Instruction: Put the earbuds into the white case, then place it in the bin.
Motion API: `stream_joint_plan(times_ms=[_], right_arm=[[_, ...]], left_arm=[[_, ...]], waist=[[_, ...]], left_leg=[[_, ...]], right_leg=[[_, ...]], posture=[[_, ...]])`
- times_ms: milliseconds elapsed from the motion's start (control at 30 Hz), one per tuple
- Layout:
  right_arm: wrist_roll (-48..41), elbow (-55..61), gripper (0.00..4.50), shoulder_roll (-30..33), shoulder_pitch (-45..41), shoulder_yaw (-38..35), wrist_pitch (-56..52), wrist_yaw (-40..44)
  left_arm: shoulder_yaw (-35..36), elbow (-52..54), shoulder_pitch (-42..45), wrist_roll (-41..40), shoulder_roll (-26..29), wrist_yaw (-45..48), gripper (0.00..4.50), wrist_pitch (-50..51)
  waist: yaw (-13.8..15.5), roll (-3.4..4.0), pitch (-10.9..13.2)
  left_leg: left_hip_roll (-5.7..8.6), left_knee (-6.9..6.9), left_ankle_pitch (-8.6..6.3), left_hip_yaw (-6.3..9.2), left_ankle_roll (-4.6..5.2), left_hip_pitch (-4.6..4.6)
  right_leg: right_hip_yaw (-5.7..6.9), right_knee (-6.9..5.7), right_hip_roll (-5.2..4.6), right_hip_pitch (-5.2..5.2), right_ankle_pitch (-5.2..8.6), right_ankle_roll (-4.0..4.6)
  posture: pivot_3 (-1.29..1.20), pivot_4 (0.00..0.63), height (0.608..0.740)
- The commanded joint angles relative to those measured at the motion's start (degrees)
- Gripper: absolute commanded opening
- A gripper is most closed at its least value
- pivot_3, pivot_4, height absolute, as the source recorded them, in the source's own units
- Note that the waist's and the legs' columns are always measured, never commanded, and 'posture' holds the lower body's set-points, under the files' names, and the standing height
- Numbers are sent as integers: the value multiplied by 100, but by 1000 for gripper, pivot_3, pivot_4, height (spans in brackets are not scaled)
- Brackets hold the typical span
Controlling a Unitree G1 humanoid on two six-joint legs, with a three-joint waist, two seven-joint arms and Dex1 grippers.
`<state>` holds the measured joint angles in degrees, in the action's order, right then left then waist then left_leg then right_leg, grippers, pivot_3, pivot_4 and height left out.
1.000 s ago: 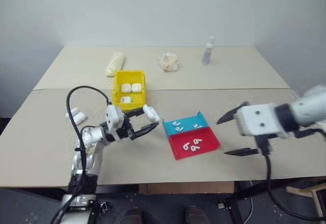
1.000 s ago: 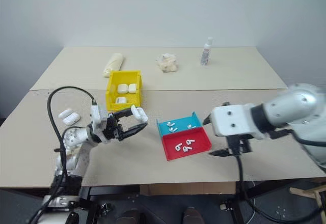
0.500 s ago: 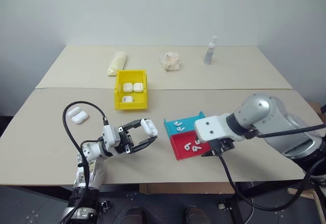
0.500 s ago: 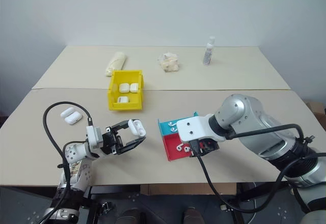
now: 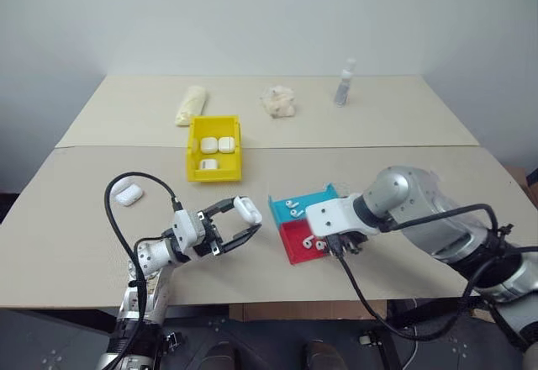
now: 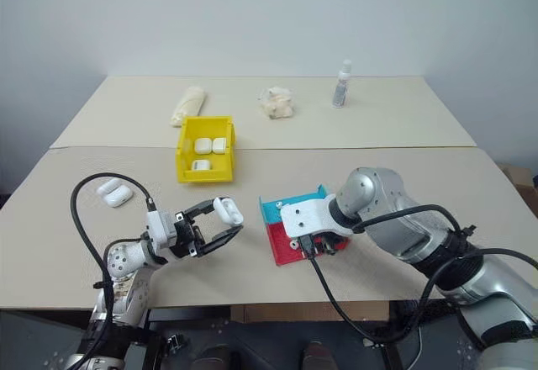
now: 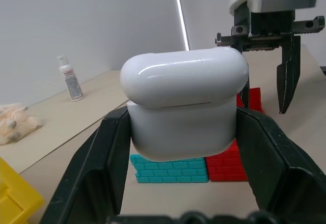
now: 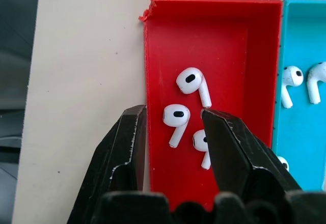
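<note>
My left gripper [image 5: 249, 220] is shut on a white case [image 5: 246, 209], held off the table left of the tray; in the left wrist view the case [image 7: 183, 107] sits between both fingers with its lid uppermost. My right gripper [image 8: 174, 127] points down over the red half of the tray [image 5: 292, 251]. It is open, its fingertips straddling one of three earbuds [image 8: 176, 118] without touching it. More earbuds [image 5: 293, 208] lie in the blue half. The yellow bin [image 5: 213, 177] stands behind the left gripper with three white cases inside.
Loose white cases [image 5: 127, 193] lie at the table's left. A cream bundle [image 5: 190, 105], a crumpled cream lump [image 5: 277, 101] and a small bottle [image 5: 345, 82] sit along the back. The table's front edge runs just below both grippers.
My right arm swung in from the right and sank over the red half of the tray, its jaws narrowing. The left gripper kept the case and barely moved.
</note>
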<state>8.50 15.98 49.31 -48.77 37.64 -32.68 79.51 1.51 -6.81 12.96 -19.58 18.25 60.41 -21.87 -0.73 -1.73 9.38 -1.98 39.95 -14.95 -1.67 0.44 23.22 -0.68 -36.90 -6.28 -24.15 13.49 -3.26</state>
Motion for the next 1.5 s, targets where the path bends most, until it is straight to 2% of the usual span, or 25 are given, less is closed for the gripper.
stream_joint_plan(times_ms=[33,433,1233,1300,1500], right_arm=[[185,-112,2081,-93,-30,-52,202,-20],[455,-578,2081,-370,59,-49,414,96],[671,-851,2081,-514,232,-108,635,68],[665,-839,1713,-512,246,-114,640,73],[720,-864,1713,-513,289,-105,697,42]], left_arm=[[-74,305,-47,-3,51,-144,2801,25],[-197,641,-220,-100,375,-222,2801,343],[-258,837,-292,12,494,-499,2801,593],[-264,823,-284,12,503,-506,2801,591],[-282,792,-264,7,497,-514,2801,592]], waist=[[0,0,0],[-4,1,0],[-2,1,1],[-3,1,1],[-1,1,1]], left_leg=[[0,0,0,0,0,0],[-1,-5,0,-1,0,-1],[-1,-6,0,-1,-1,-2],[-1,-6,0,-1,-1,-2],[-1,-6,0,-1,-1,-2]], right_leg=[[0,1,0,0,0,0],[1,3,1,-1,0,0],[1,5,1,1,0,0],[1,6,1,1,0,0],[1,6,0,1,0,0]], posture=[[0,150,740],[0,150,740],[0,150,740],[0,150,740],[0,150,740]])
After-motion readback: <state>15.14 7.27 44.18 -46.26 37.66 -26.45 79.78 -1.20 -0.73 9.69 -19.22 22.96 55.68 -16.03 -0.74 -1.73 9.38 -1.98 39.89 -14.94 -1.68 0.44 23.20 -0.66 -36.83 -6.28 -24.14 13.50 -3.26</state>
